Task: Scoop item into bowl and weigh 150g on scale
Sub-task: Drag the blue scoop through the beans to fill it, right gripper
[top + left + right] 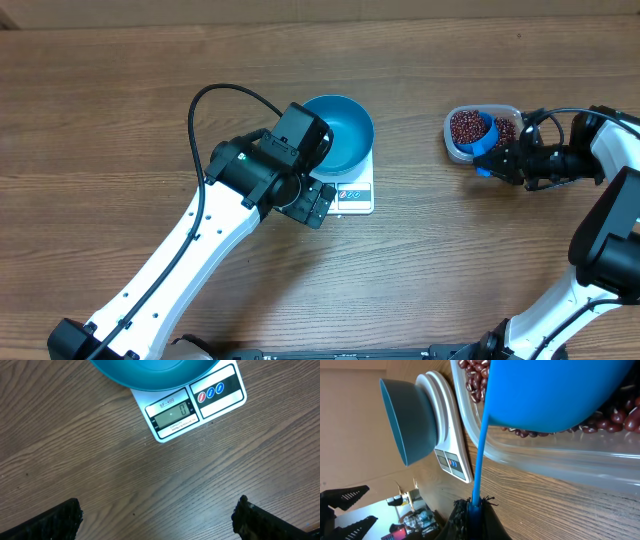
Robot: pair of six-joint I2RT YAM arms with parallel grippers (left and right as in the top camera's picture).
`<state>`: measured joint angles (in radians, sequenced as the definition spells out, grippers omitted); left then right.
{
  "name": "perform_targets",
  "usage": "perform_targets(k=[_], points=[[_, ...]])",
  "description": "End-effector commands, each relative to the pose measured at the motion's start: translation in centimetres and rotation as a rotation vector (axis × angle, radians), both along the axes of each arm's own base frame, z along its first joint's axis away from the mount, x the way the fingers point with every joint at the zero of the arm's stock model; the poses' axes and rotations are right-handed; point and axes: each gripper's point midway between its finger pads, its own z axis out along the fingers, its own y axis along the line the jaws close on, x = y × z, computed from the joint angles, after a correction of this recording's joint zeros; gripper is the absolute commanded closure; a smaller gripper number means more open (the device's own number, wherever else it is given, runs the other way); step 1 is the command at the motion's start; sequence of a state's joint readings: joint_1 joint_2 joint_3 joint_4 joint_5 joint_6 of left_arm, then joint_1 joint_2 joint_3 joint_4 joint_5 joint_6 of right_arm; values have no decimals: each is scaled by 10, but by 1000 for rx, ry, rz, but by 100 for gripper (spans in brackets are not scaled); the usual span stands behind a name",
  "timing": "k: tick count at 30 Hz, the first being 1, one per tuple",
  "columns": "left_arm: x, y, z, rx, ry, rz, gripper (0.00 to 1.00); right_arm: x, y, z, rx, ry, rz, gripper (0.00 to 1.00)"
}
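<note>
Beans (464, 126) might have spilled in transit: right tool (503, 163), clamped on the scoop (484, 137) by its thin handle, sat well apart from the bowl (346, 128); left tool (157, 519) gaped open.

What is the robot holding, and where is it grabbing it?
The right gripper pinches the blue scoop by the end of its thin handle. The left gripper is open and holds nothing.

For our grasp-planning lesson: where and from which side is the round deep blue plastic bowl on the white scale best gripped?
By its thin rim, from above, straddling the wall. The round deep blue plastic bowl sits upright, mouth open, and is as wide as the flat white square scale under it, likely too wide to span.
</note>
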<state>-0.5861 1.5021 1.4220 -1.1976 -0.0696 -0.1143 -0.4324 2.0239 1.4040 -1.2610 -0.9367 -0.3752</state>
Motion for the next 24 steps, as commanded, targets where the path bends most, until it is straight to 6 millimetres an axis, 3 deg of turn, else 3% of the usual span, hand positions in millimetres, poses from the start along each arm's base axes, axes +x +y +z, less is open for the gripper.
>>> perform_targets(k=[1, 13, 24], points=[[0, -1, 0, -13, 8, 17, 0, 5, 4, 9, 53, -51, -5, 96], [0, -1, 0, -13, 8, 17, 0, -1, -23, 20, 104, -114, -70, 96], [0, -1, 0, -13, 8, 17, 1, -3, -20, 25, 112, -175, -35, 96]])
